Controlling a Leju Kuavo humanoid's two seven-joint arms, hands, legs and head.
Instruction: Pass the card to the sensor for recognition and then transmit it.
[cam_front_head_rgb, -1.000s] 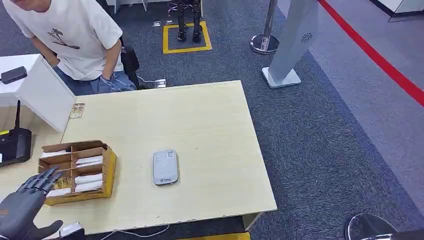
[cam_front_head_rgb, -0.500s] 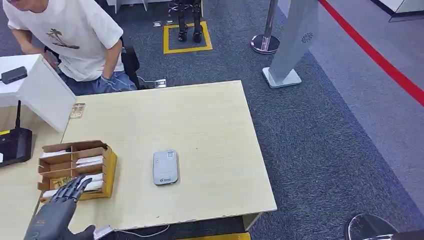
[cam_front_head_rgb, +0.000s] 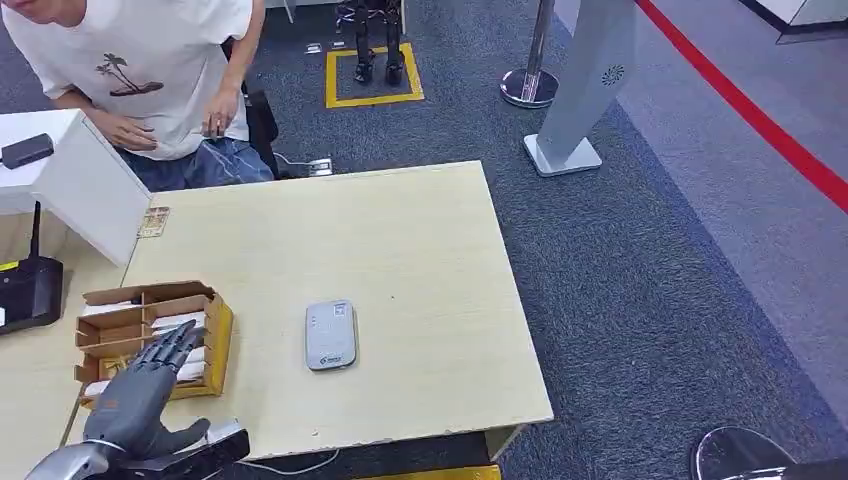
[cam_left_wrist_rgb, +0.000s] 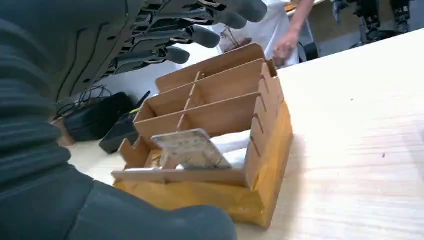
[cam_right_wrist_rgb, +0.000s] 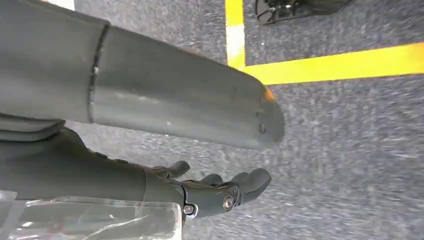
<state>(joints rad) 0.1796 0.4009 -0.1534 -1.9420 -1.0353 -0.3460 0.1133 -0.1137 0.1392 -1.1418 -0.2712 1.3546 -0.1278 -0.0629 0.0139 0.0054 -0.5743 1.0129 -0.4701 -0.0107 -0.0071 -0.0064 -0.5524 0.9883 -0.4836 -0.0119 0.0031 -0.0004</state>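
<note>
The left hand (cam_front_head_rgb: 140, 385), fingers spread and holding nothing, hovers over the card box (cam_front_head_rgb: 215, 345), where a card (cam_left_wrist_rgb: 190, 148) leans tilted, long axis across the box.

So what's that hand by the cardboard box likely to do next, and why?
Probably lower the left hand into the cardboard box and pinch the tilted card. Its fingers are spread and empty above the near slots, and the grey sensor sits bare.
</note>
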